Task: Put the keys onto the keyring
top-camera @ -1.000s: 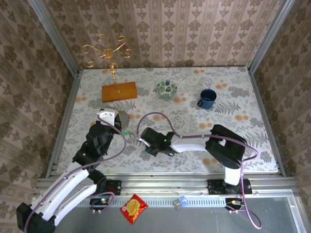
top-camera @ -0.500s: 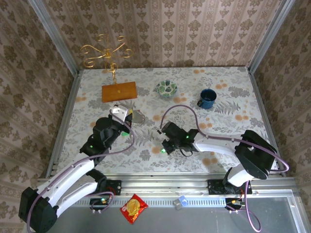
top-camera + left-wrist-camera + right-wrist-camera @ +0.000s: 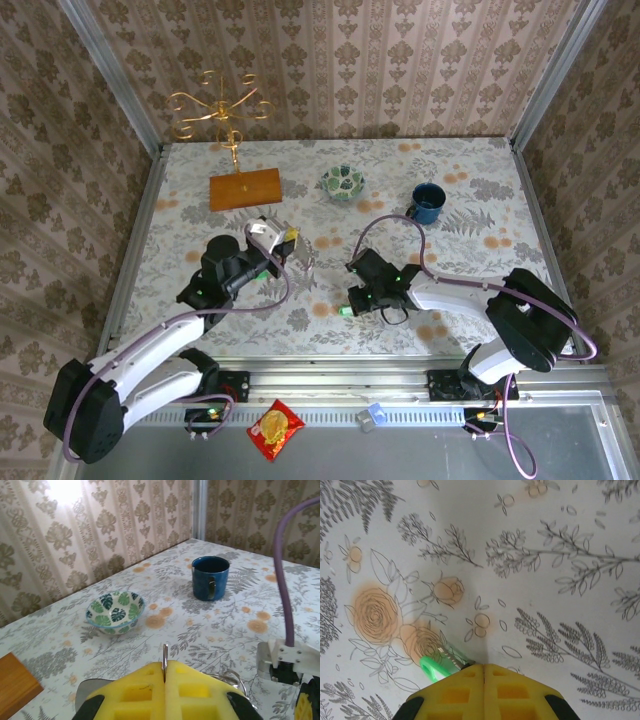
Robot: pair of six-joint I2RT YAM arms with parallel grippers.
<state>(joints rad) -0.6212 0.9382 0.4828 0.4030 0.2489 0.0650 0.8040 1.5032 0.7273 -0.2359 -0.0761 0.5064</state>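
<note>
Gripping the keyring (image 3: 165, 655) edge-on, the left gripper (image 3: 165, 670) has its yellow pads pressed tight together on the thin metal. It holds the hoop above the table (image 3: 470, 180), left of centre.

Right gripper (image 3: 483, 674): pads clamped flat on one key (image 3: 436, 666), whose green head juts out to the side, low over the floral cloth right of centre.

Change over the last second: both grippers have travelled rightward across the table together, with the key carried along low. From above they sit near each other but apart, bare cloth between.

Reading: one key and the ring are in hand; threading has not begun, and the ring's opening must yet be brought to the key's hole.

Second key: not located.

Patterned bowl (image 3: 115, 611) and blue mug (image 3: 210, 577): far side.
</note>
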